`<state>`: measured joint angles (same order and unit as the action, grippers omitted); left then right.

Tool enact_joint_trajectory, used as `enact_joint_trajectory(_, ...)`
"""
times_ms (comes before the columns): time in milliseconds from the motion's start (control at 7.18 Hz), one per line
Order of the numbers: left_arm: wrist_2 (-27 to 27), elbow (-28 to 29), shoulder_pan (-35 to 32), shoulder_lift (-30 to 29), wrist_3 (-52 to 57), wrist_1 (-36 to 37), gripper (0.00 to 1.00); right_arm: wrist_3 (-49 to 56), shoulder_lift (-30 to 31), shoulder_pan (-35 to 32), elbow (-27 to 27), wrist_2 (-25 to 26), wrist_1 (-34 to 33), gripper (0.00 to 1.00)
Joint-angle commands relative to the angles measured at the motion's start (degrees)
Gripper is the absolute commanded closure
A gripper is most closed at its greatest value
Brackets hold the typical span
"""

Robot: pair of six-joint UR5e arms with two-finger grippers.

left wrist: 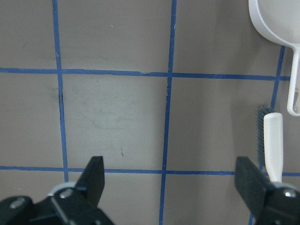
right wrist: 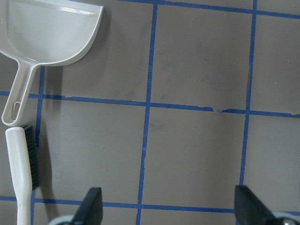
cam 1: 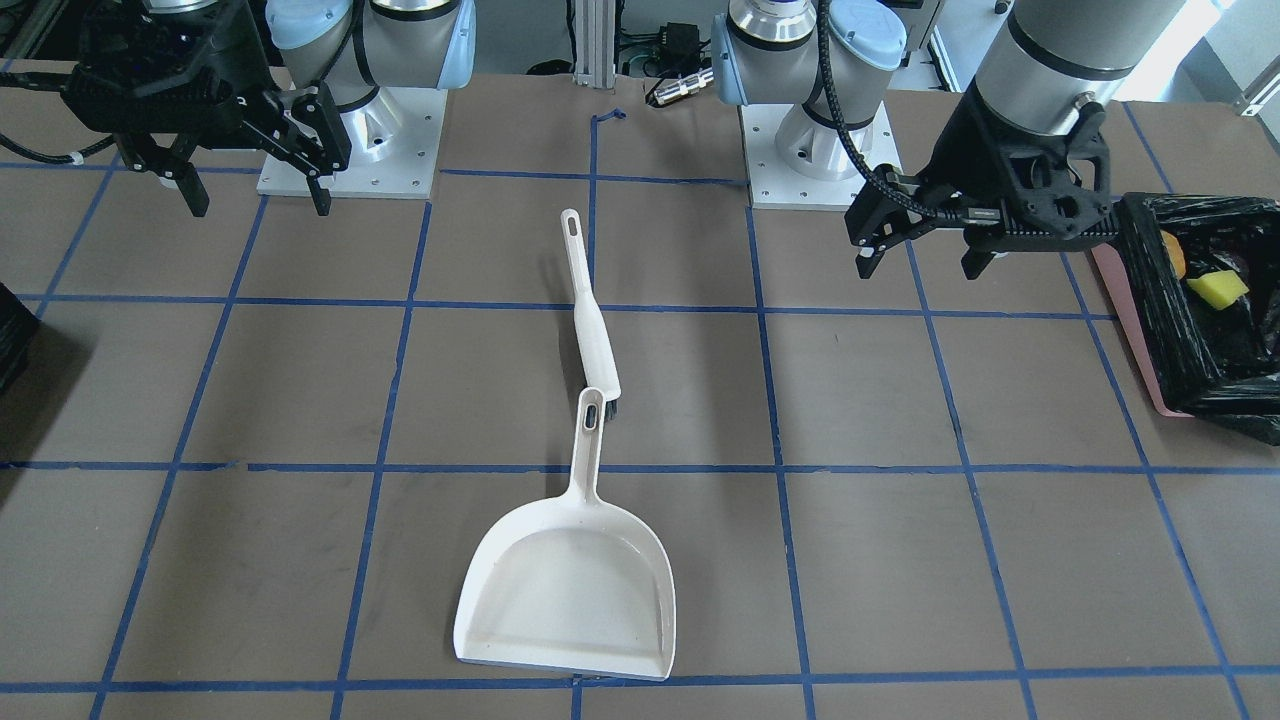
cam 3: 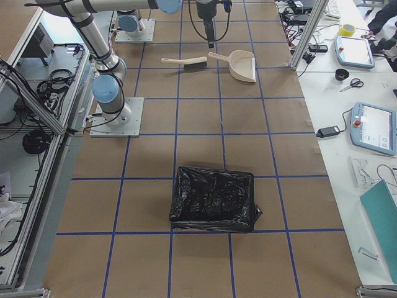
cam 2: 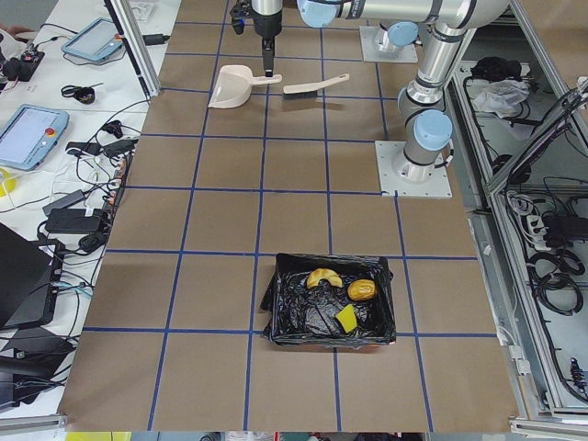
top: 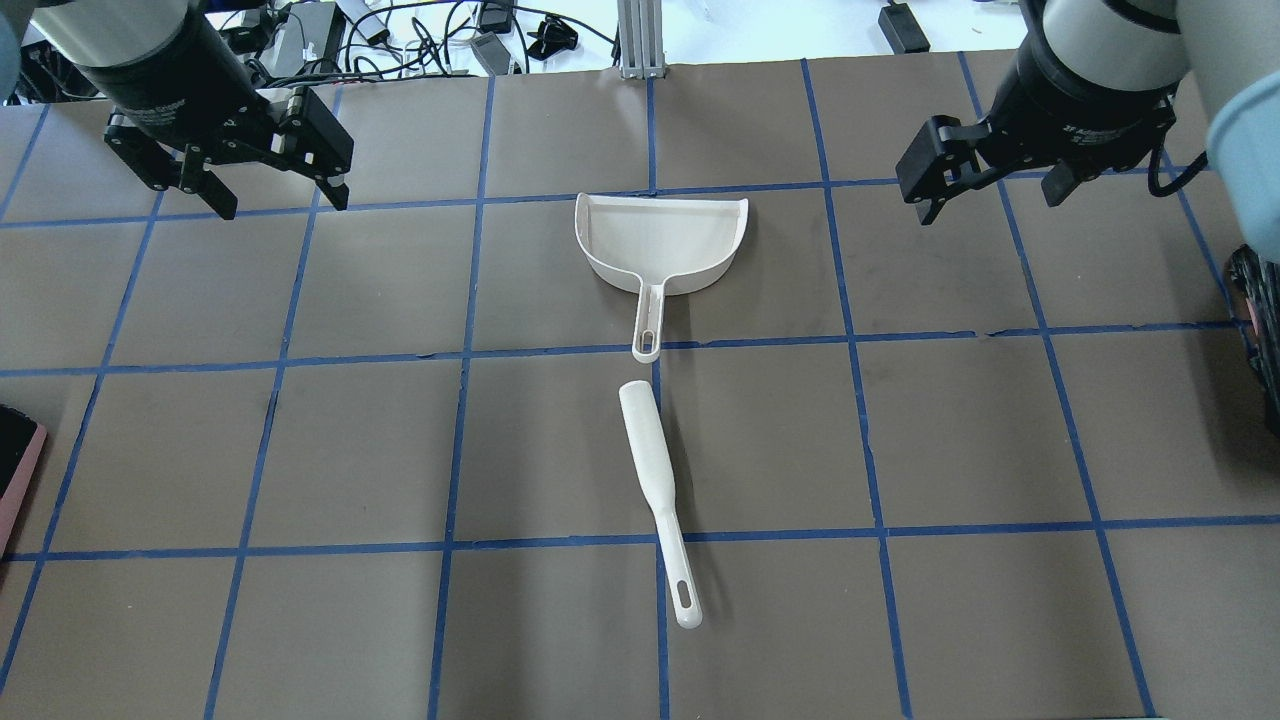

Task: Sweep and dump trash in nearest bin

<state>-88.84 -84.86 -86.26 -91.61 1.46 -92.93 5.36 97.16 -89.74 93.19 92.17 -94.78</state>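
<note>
The trash lies inside the pink bin (cam 1: 1125, 300) lined with a black bag: a golden-brown lump (cam 2: 361, 290), a second brown piece (cam 2: 317, 276) and a yellow wedge (cam 1: 1216, 288). The bin's pink side shows at the overhead view's left edge (top: 18, 470). My left gripper (cam 1: 920, 268) is open and empty, hovering beside the bin; it also shows overhead (top: 282, 205). My right gripper (cam 1: 258, 205) is open and empty on the other side (top: 990, 200). Both wrist views show bare table between open fingers.
A white dustpan (top: 660, 235) and a white brush (top: 655, 490) lie in the middle of the table, the dustpan's handle end close to the brush's bristle end. A plain black-bagged box (cam 3: 214, 198) stands at the robot's right end and shows at the overhead view's edge (top: 1260, 330).
</note>
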Motion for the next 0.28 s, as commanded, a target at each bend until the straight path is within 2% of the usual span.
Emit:
enact_joint_trajectory(0, 0.1, -0.3, -0.7, 0.3, -0.4, 0.0, 0.00, 0.0, 0.0, 0.0, 0.1, 0.0, 0.0, 0.00)
enact_joint_trajectory(139, 0.1, -0.3, -0.7, 0.3, -0.4, 0.0, 0.00, 0.0, 0.0, 0.0, 0.1, 0.0, 0.0, 0.00)
